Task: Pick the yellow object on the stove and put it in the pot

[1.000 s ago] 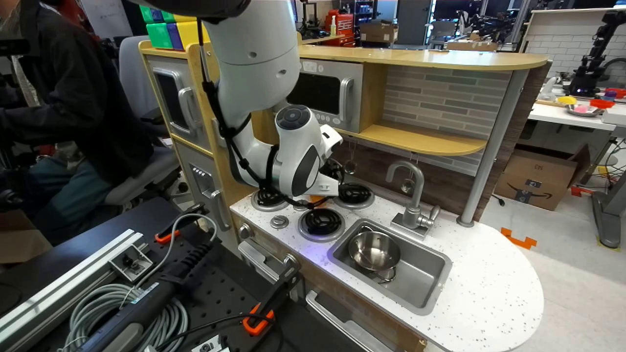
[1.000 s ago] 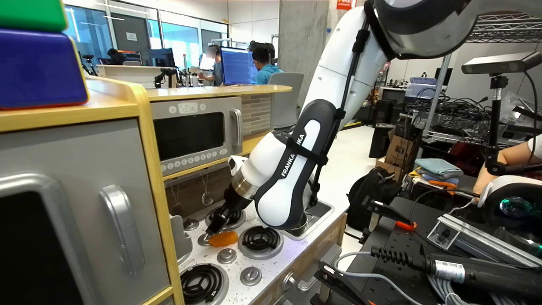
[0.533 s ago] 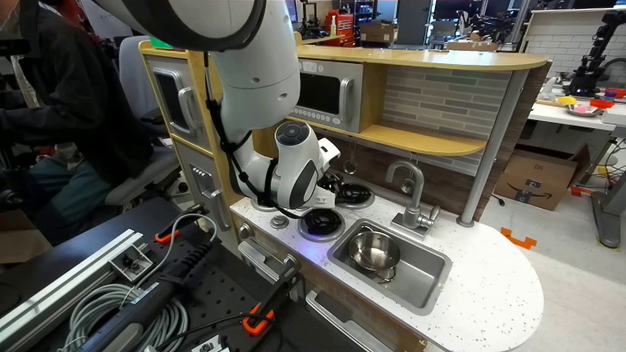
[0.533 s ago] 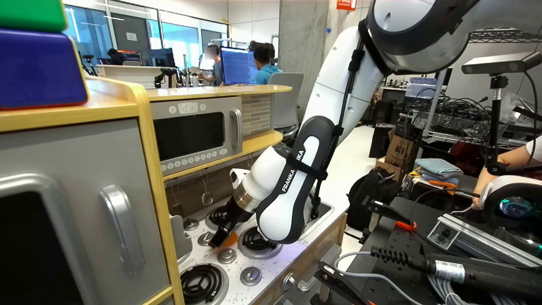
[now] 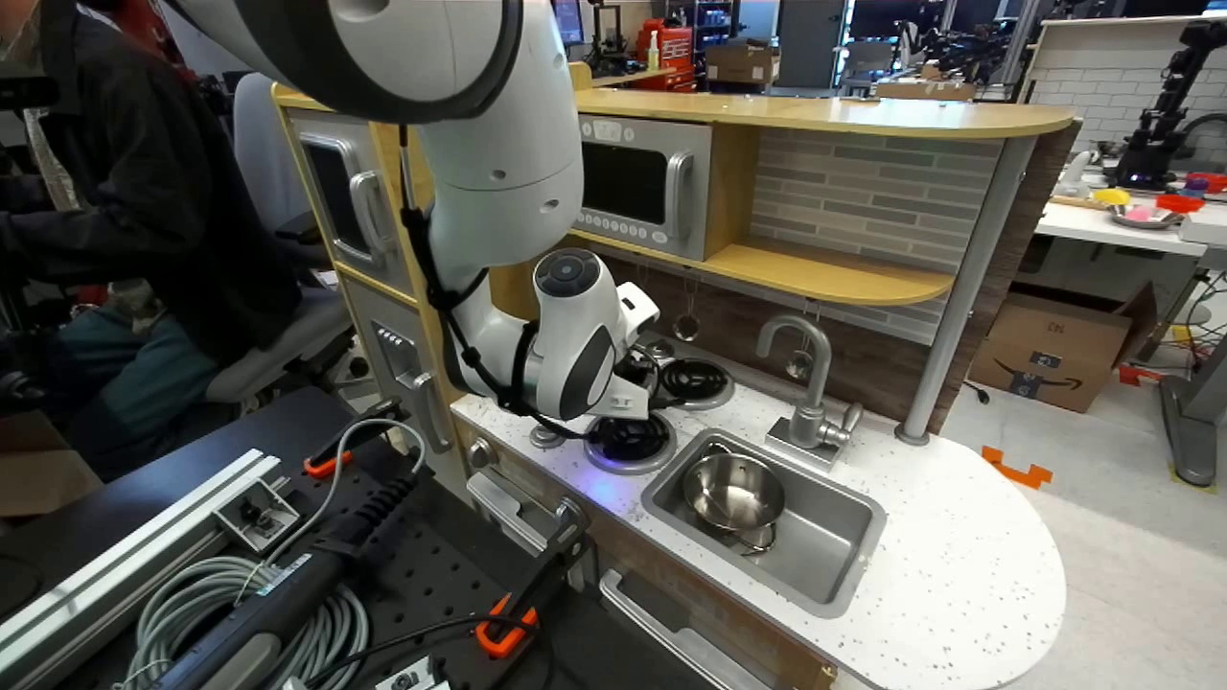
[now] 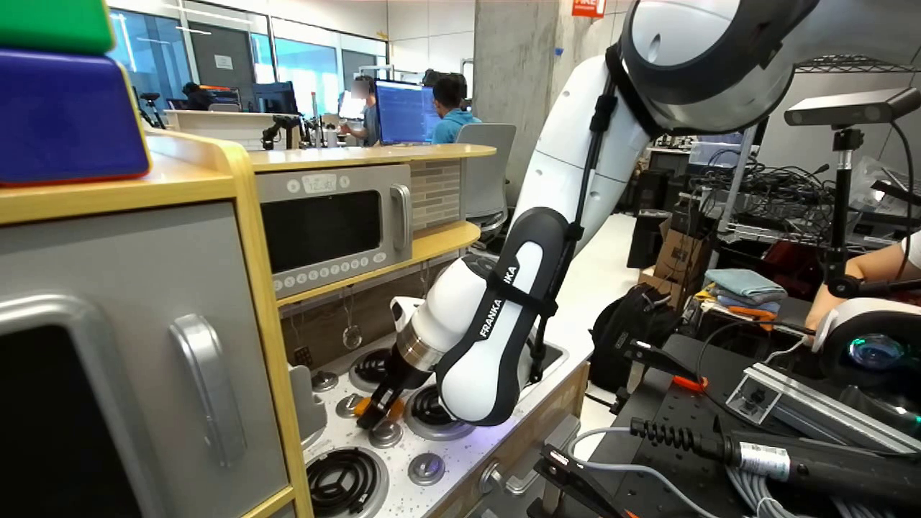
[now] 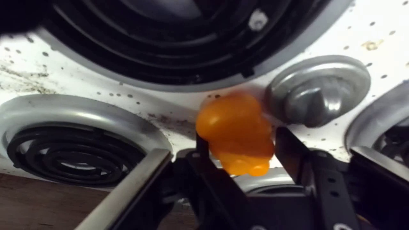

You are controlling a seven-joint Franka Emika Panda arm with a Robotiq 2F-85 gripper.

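The yellow object [image 7: 236, 124], rounded and orange-yellow in this light, sits between the fingers of my gripper [image 7: 243, 139] in the wrist view. The left finger lies against or just behind its side; a thin bright gap shows between it and the right finger [image 7: 289, 147]. In an exterior view parts of the object [image 6: 396, 409] peek out around the dark gripper [image 6: 374, 414], low over the white stove [image 6: 394, 460]. The shiny pot [image 5: 733, 487] stands in the sink in an exterior view, where the arm's wrist hides my fingers and the object.
A metal knob [image 7: 319, 91] rises close beside the object. Black coil burners [image 7: 80, 153] surround it. The sink [image 5: 868, 575] has a tall faucet [image 5: 815, 383] behind it. A toy microwave [image 6: 331, 230] with a wooden shelf overhangs the rear of the stove.
The arm has lowered, and the gripper has moved slightly toward the stove's front, from beside the object to over it. The pot has not moved.
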